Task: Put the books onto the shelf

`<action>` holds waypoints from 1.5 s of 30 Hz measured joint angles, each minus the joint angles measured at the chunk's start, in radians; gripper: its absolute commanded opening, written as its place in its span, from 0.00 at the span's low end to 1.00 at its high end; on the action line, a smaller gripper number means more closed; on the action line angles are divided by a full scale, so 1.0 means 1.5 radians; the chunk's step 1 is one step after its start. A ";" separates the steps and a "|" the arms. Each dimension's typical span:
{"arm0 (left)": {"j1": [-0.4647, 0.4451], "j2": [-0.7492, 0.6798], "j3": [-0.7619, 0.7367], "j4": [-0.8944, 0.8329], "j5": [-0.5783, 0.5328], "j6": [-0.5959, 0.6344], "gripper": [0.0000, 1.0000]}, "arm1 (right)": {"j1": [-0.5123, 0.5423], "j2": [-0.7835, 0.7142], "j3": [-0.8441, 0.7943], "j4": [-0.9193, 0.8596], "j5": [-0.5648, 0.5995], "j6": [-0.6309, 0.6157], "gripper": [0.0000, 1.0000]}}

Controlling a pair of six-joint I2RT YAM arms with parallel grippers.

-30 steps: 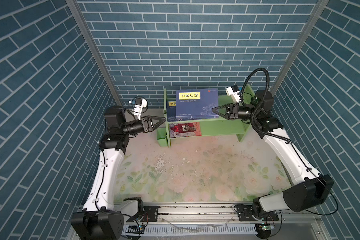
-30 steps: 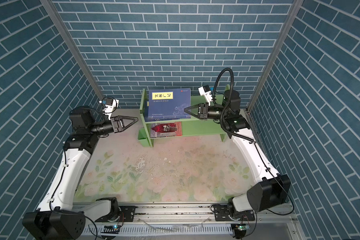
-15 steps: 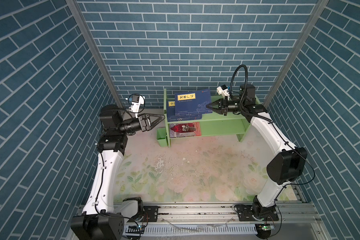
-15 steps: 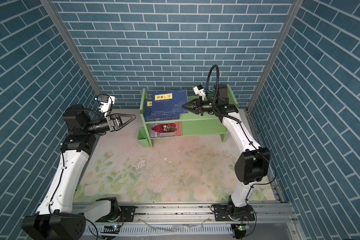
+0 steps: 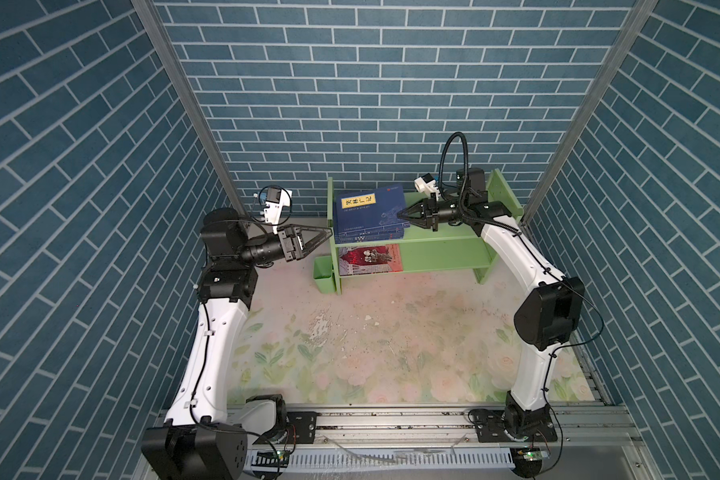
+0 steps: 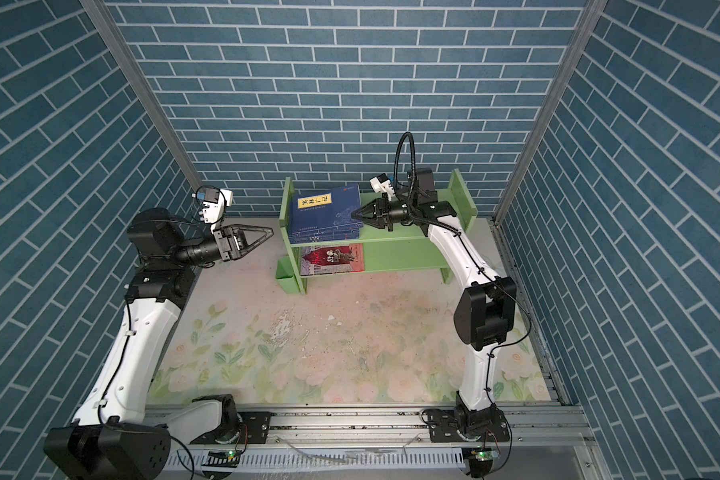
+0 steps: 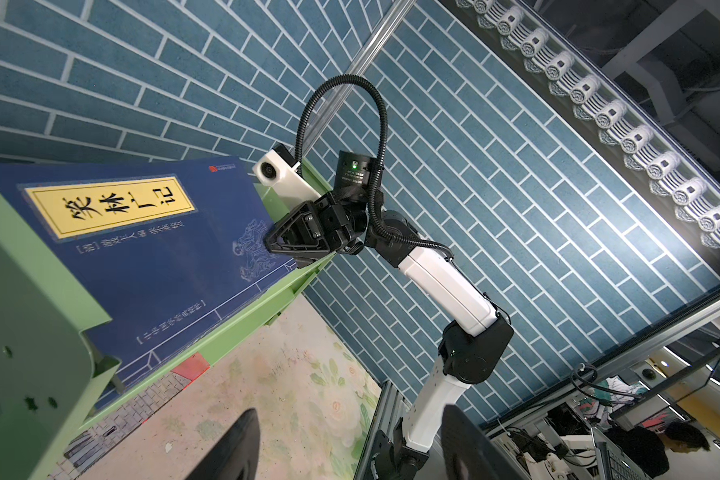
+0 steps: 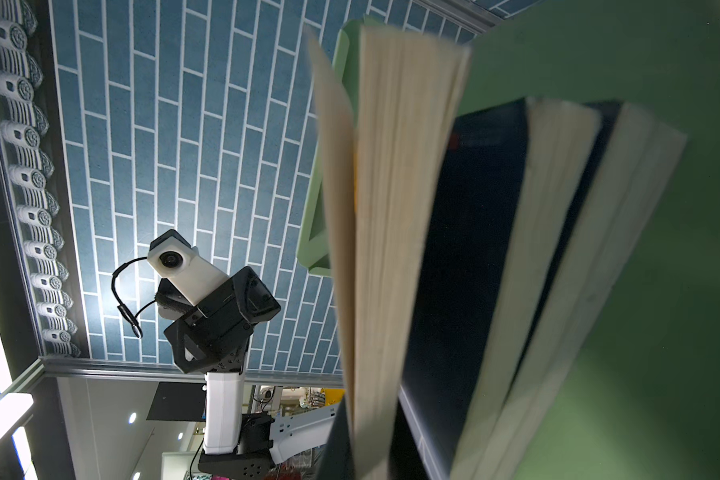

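A dark blue book (image 5: 368, 210) with a yellow title label lies tilted over a stack of dark blue books (image 5: 366, 236) on the top tier of the light green shelf (image 5: 441, 240). My right gripper (image 5: 400, 215) is shut on this book's right edge; in the right wrist view its page edge (image 8: 391, 208) runs between the jaws. A red-and-grey book (image 5: 368, 258) lies on the lower tier. My left gripper (image 5: 329, 232) is open and empty, just left of the shelf's left side panel (image 7: 17, 311). Both top views show this, with the held book (image 6: 325, 210) in my right gripper (image 6: 353, 214).
A small green cup (image 5: 323, 277) hangs on the shelf's left side, below my left gripper. The floral mat (image 5: 391, 332) spreads in front of the shelf. Blue brick walls close in at the back and both sides.
My right gripper has carried the dark blue book leftward and further back over the top tier's stack, its elbow swinging in. The left gripper has opened a little wider and hardly moved.
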 measured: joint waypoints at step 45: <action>-0.005 0.000 -0.007 -0.055 -0.057 0.064 0.71 | 0.022 -0.011 0.033 -0.080 0.115 -0.052 0.00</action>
